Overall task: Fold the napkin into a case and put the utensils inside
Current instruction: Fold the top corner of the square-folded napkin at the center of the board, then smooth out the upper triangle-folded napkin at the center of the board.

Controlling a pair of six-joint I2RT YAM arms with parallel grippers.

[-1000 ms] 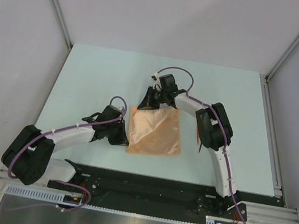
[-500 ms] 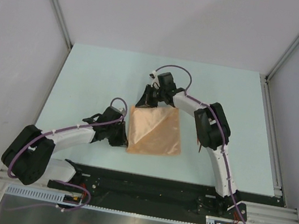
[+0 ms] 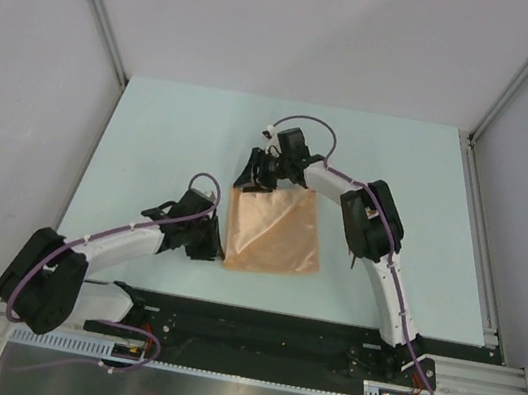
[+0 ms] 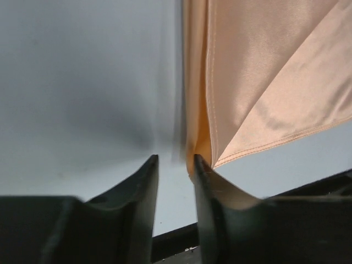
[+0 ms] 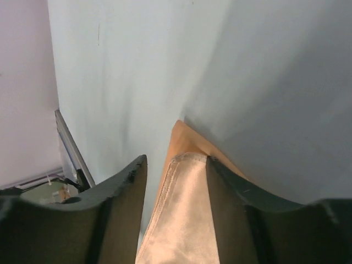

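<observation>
Both grippers are now standing parted, where a second ago they were closed at the cloth, and the raised fold is settling flat. On the bench (image 3: 152,138), the napkin (image 3: 273,232) is lying as a folded panel, not yet narrowed to the case. Its left edge is running near-to-far between the grippers. The left gripper (image 4: 173,160) is sitting at the near-left corner, cloth touching one finger only. The right gripper (image 5: 176,160) is straddling the far-left corner, unclamped. The utensils (image 3: 351,255) are lying right of the napkin, partly hidden by the right arm (image 3: 379,237), so that arm is judged nearer them.
</observation>
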